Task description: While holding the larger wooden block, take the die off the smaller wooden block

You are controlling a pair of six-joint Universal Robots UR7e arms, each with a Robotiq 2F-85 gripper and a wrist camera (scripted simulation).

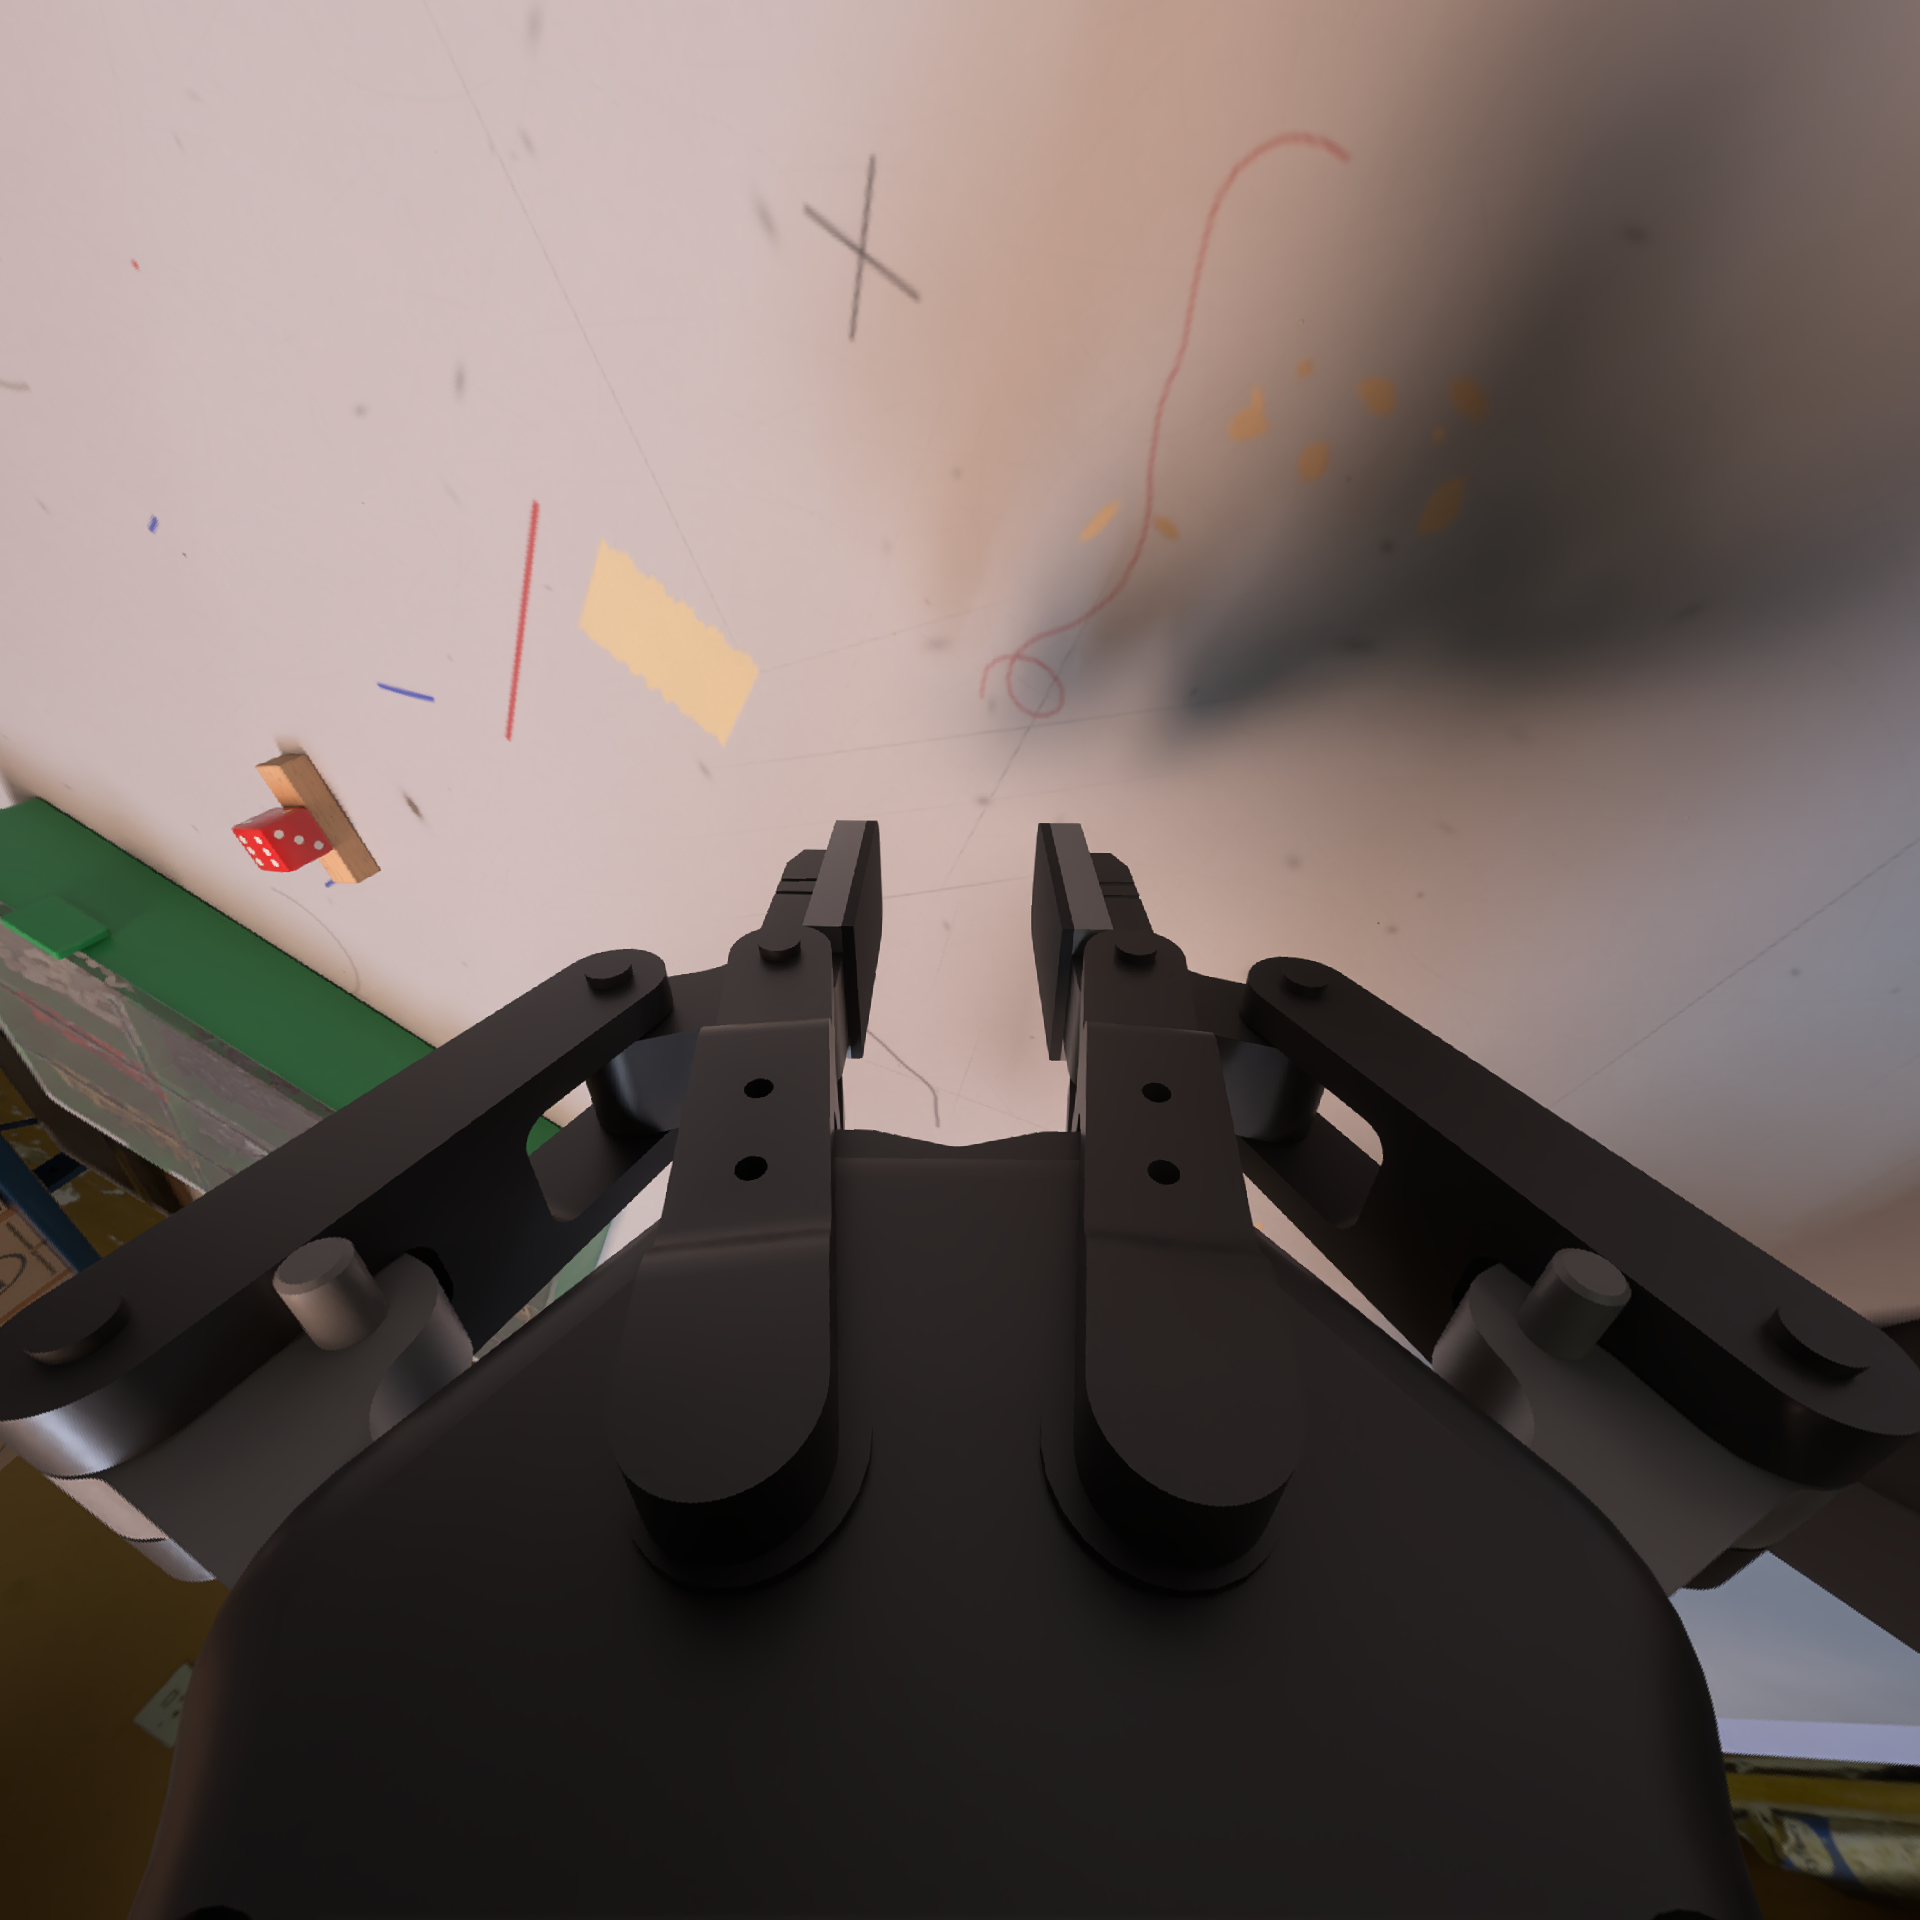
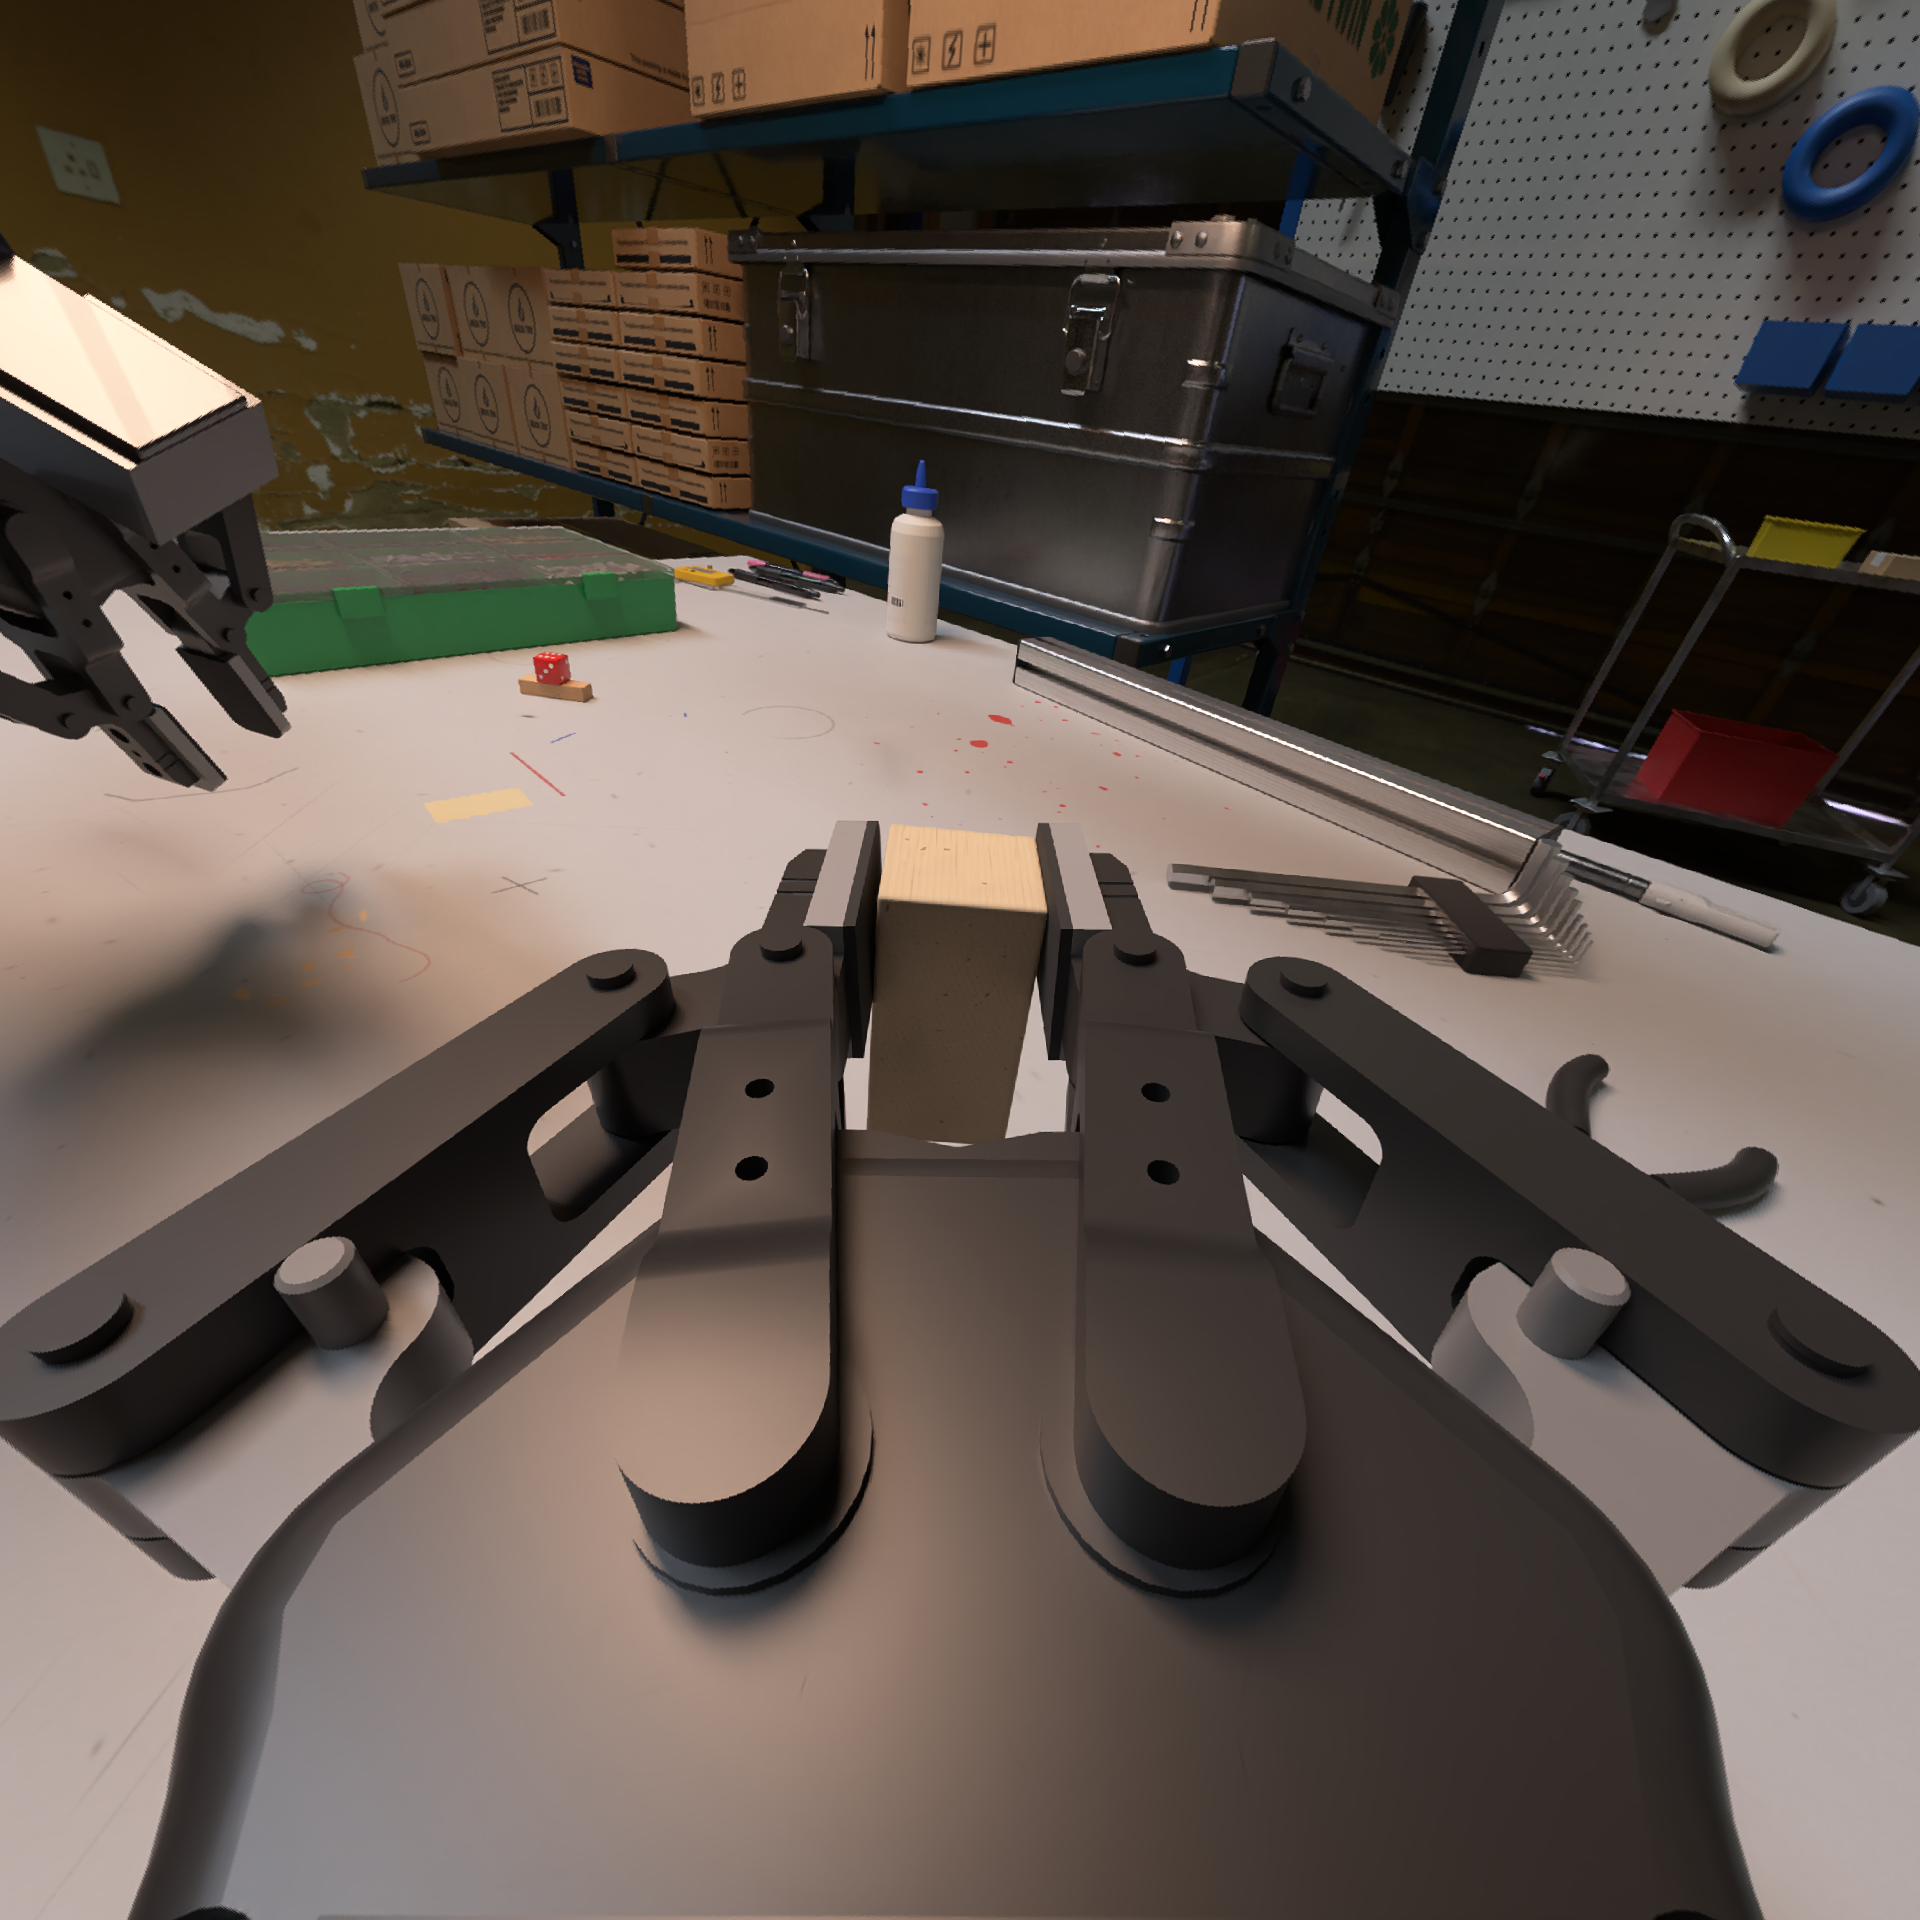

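Note:
My right gripper [image 2: 958, 883] is shut on the larger wooden block [image 2: 958, 987], a pale upright block held just above the white table. The red die [image 2: 551, 667] sits on the smaller wooden block [image 2: 556, 688], a thin flat slab, far ahead near the green case. In the left wrist view the die [image 1: 278, 840] and the small block [image 1: 322, 816] lie at the left, well away from my left gripper [image 1: 956, 914], which is open and empty above the table. The left gripper also shows in the right wrist view [image 2: 223, 727], hovering at the far left.
A green parts case [image 2: 457, 613] lies behind the die, also in the left wrist view [image 1: 208, 966]. A white glue bottle [image 2: 914, 561], a metal rail [image 2: 1278, 758], a hex key set [image 2: 1455, 914] and a pair of black-handled pliers [image 2: 1662, 1174] lie to the right. Shelves, boxes and a metal crate [image 2: 1049, 416] stand behind the table.

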